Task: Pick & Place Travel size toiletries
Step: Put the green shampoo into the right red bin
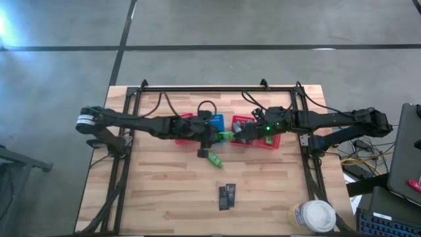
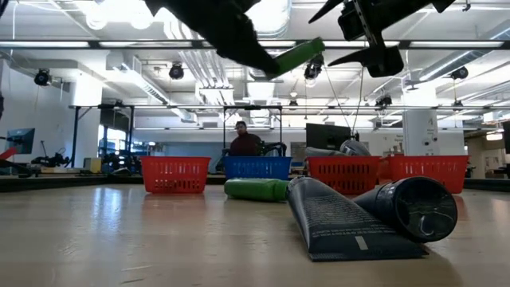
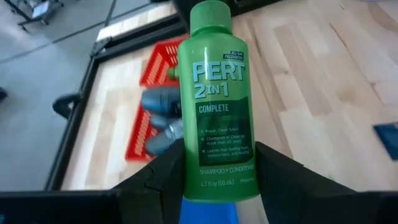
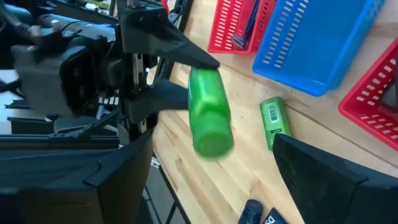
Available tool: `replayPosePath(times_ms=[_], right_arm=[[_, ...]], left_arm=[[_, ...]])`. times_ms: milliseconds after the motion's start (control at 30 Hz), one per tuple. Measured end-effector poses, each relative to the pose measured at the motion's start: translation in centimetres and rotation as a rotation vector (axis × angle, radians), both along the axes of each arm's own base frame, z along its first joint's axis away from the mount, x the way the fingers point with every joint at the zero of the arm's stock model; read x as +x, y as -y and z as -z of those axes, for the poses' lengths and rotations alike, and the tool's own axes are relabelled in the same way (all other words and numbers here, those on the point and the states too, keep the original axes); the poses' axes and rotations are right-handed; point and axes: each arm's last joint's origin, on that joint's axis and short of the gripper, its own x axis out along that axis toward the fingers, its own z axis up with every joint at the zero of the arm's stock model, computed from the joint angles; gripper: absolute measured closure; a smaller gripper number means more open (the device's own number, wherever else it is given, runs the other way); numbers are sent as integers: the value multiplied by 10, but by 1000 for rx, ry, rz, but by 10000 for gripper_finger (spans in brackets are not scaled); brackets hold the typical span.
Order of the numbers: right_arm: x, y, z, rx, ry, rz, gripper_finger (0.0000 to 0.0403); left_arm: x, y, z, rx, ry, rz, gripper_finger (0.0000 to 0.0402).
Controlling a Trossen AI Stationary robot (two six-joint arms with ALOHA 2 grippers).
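Note:
My left gripper (image 3: 214, 158) is shut on a bright green shampoo bottle (image 1: 225, 136), raised above the table's middle (image 2: 293, 54). My right gripper (image 4: 214, 155) hovers open just to the bottle's right (image 1: 245, 134), touching nothing. A second green tube (image 1: 214, 159) lies on its side on the wood (image 4: 273, 121). Two dark capped tubes (image 1: 227, 196) lie nearer the near edge, large in the low view (image 2: 358, 215). Grey tubes (image 3: 158, 118) lie in a red basket. My left gripper pinches the green bottle between its two fingers (image 3: 163, 171) at the lower body near the base (image 3: 217, 180). It comes slanting down from the table's left, with the bottle lying along the fingers. The cap end (image 3: 210, 15) sticks out toward my right gripper. The bottle is lifted clear and tilted (image 2: 293, 54).
Red baskets (image 1: 186, 125) (image 1: 270, 139) and a blue basket (image 1: 218, 123) stand in a row at the table's far middle. A lidded cup (image 1: 314, 214) sits at the near right corner. Black frame rails (image 1: 309, 164) run along both sides. A person (image 2: 243, 139) sits far behind.

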Motion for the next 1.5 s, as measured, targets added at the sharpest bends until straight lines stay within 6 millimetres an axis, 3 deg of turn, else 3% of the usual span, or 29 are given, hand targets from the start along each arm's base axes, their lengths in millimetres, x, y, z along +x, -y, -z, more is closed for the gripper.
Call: replayPosePath(times_ms=[167,400,1167,1500], right_arm=[[0,1,0,-20,-2,9,79],[0,1,0,-29,-4,14,115],[0,1,1,-17,-9,16,302],[-10,2,13,-42,-165,54,303]], left_arm=[[18,0,-9,32,19,18,235],[28,-1,-11,33,22,14,235],[28,-2,-11,32,28,13,227],[20,-1,-6,-15,-61,-17,175]])
